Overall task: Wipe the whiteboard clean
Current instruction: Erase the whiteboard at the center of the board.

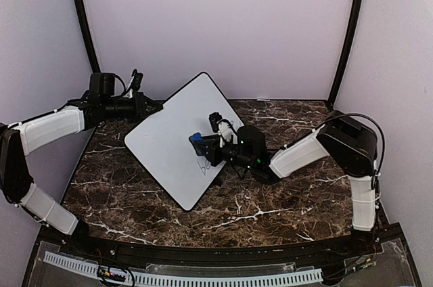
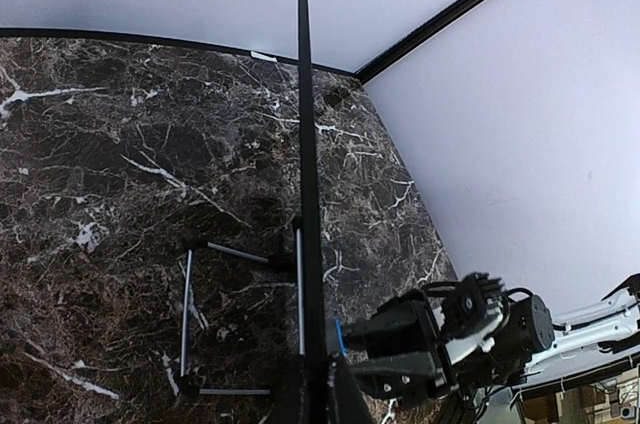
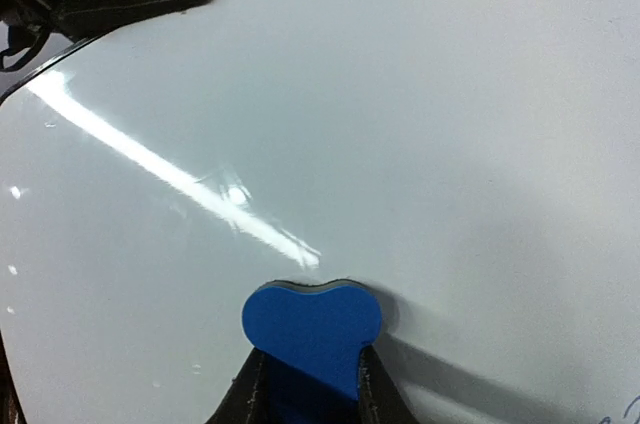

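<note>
The whiteboard (image 1: 174, 135) stands tilted up off the table. Dark writing (image 1: 203, 166) sits near its lower right edge. My left gripper (image 1: 150, 107) is shut on the board's upper left rim. In the left wrist view the board shows edge-on as a thin black rim (image 2: 305, 144), with my left gripper (image 2: 318, 391) clamped on it. My right gripper (image 1: 203, 142) is shut on a small blue eraser (image 1: 195, 137) and presses it against the white face. In the right wrist view the eraser (image 3: 312, 324) is squeezed between the fingers (image 3: 250, 394) against the board (image 3: 400, 124).
The dark marble table (image 1: 270, 199) is walled by pale panels at the back and sides. A wire stand (image 2: 188, 314) shows behind the board in the left wrist view. The right arm's body (image 2: 440, 339) is close to the board's front face.
</note>
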You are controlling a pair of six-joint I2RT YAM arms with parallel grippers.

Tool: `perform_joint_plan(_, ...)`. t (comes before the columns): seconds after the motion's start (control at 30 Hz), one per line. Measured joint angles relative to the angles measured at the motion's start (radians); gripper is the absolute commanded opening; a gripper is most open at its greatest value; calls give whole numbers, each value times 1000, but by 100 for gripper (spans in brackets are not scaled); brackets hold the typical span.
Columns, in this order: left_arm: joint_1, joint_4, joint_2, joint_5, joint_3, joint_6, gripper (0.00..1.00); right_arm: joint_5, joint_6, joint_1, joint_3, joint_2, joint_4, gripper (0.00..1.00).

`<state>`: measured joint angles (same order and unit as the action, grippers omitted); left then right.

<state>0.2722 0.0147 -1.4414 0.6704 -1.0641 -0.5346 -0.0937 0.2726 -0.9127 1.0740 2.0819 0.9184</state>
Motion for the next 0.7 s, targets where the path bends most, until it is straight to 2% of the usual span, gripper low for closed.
perform_joint_plan(0.3,0,14,0,27,0,24,0,-64,-147,-132,8,0,5,22)
perform_joint_plan(0.7,0,23,0,49,0,47,0,4,-190,-140,8,1,3,22)
